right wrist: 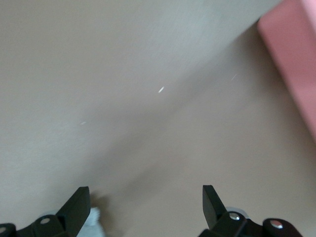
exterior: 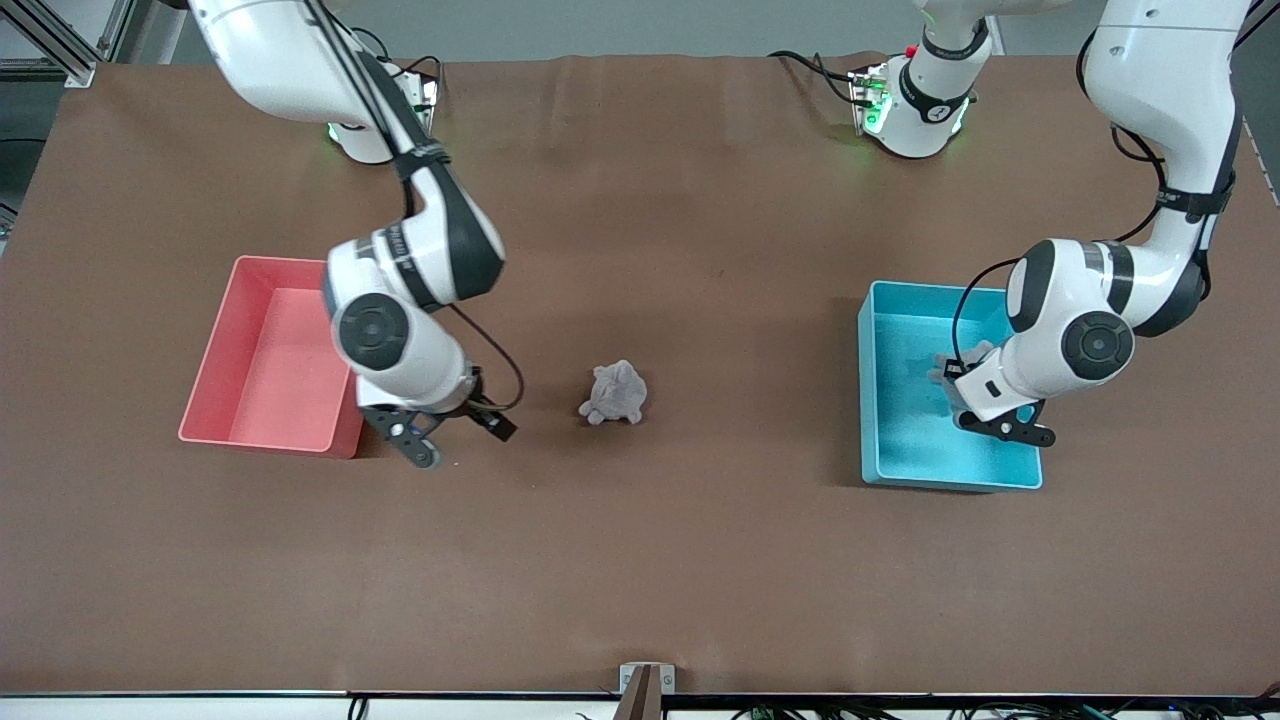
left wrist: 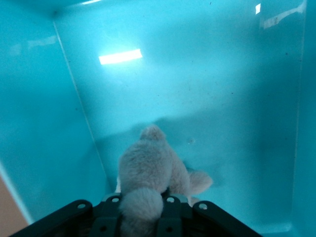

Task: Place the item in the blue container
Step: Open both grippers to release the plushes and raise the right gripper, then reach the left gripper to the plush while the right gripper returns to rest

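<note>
While the left gripper (exterior: pixel 1003 425) hung inside the blue container (exterior: pixel 884 400), the front view showed a second grey plush toy (exterior: pixel 613 393) lying in the middle of the table (exterior: pixel 640 560), well apart from both bins, with much open room around it; the right gripper (exterior: pixel 440 437) stood just beside the pink bin (exterior: pixel 232 400). In the left wrist view, the fingers were clamped on a grey plush toy (left wrist: pixel 148 170) low over the container floor, near one wall, probably for release there. In the right wrist view, the fingers (right wrist: pixel 76 207) stood wide apart over bare table, holding nothing.
</note>
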`<control>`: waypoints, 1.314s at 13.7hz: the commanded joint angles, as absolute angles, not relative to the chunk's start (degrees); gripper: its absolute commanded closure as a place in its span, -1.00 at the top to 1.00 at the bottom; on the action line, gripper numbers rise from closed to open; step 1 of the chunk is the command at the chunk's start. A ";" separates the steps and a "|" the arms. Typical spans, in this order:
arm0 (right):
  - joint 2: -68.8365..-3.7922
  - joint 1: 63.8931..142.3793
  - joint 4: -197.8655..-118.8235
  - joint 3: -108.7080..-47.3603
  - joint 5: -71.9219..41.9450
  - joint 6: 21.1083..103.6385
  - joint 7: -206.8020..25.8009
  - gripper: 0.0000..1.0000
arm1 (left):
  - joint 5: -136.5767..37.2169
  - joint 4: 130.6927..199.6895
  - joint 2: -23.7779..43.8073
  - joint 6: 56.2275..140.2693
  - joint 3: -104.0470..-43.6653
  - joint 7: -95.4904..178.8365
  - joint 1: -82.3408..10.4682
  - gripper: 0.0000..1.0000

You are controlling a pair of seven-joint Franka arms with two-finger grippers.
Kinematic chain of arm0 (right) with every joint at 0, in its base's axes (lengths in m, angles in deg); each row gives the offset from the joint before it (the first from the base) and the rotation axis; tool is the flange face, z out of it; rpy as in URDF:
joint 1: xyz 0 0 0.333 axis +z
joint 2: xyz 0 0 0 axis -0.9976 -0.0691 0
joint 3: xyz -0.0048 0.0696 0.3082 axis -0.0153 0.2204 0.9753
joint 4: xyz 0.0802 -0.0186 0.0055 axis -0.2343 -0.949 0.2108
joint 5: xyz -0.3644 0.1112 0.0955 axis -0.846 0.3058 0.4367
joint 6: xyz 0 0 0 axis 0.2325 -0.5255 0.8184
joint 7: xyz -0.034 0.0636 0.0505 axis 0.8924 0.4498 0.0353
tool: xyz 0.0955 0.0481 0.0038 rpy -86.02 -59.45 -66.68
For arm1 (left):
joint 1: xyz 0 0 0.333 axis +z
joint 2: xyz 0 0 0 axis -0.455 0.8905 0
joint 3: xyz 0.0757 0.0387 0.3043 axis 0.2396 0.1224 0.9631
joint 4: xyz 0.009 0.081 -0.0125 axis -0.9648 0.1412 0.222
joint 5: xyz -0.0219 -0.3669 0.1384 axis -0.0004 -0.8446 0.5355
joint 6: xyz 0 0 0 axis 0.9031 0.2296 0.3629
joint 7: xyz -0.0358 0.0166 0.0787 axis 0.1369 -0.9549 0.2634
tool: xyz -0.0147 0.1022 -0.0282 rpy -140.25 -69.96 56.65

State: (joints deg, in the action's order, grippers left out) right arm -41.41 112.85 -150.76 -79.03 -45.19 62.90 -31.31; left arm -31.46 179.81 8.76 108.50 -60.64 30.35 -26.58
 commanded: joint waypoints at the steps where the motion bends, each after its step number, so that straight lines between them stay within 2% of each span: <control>1: -36.06 106.36 -155.04 -77.86 -45.59 60.32 -44.46 1.00 | -30.23 179.56 9.62 109.32 -60.98 30.21 -26.18 -0.54; 2: -35.44 103.99 -154.86 -77.86 -45.59 59.18 -50.08 1.00 | -30.23 179.47 9.53 109.32 -60.98 30.30 -26.27 -0.52; 3: -35.18 102.05 -154.08 -77.95 -45.59 57.51 -55.01 1.00 | -30.23 179.30 9.44 109.23 -61.07 30.56 -26.27 -0.22; 5: -35.26 98.45 -150.14 -77.95 -45.86 53.30 -62.93 1.00 | -30.23 178.95 9.01 108.62 -61.07 30.91 -26.45 0.99; 8: -35.53 92.13 -142.75 -78.03 -47.43 44.87 -76.11 1.00 | -30.23 177.55 6.46 106.17 -61.42 31.27 -26.88 0.99; 13: -35.18 85.26 -137.65 -78.03 -49.90 37.47 -84.23 1.00 | -32.15 162.01 6.54 87.37 -66.59 35.73 -28.20 1.00; 16: -35.26 84.28 -132.47 -78.03 -52.01 30.88 -84.41 1.00 | -37.51 157.25 7.94 85.24 -71.60 47.74 -29.51 0.99; 18: -35.26 84.19 -131.66 -78.21 -52.10 29.37 -84.41 1.00 | -38.14 154.97 9.87 85.32 -72.49 60.12 -35.55 0.99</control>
